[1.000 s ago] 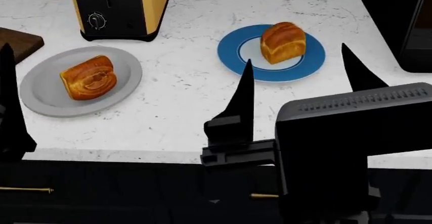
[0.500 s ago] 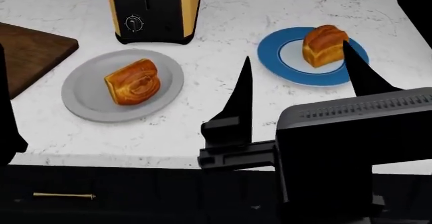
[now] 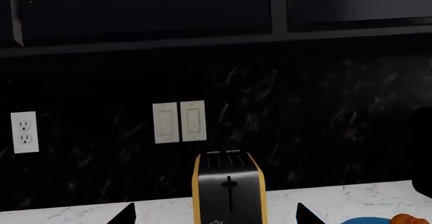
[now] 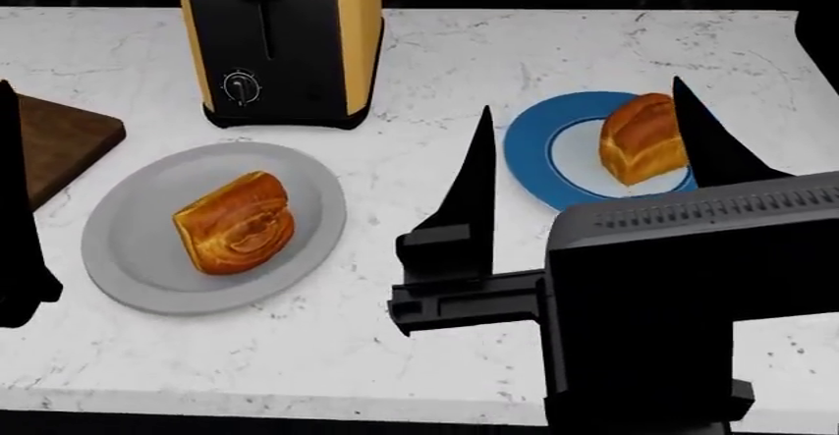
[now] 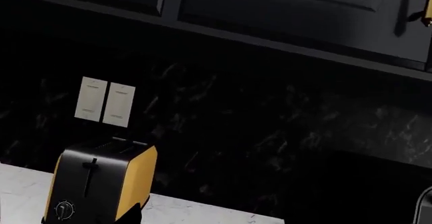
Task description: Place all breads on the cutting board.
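View has shifted closer to the table (image 4: 393, 356). Right tool (image 4: 584, 160) spread open; left tool open too. Loaves (image 4: 236, 222) (image 4: 639, 138) remain on plates, off the cutting board (image 4: 66, 140): nothing placed.

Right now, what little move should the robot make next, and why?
Probably keep moving the whole robot forward to the counter, arms held still. Both breads sit on plates, none on the board, and the counter is still a little way ahead.
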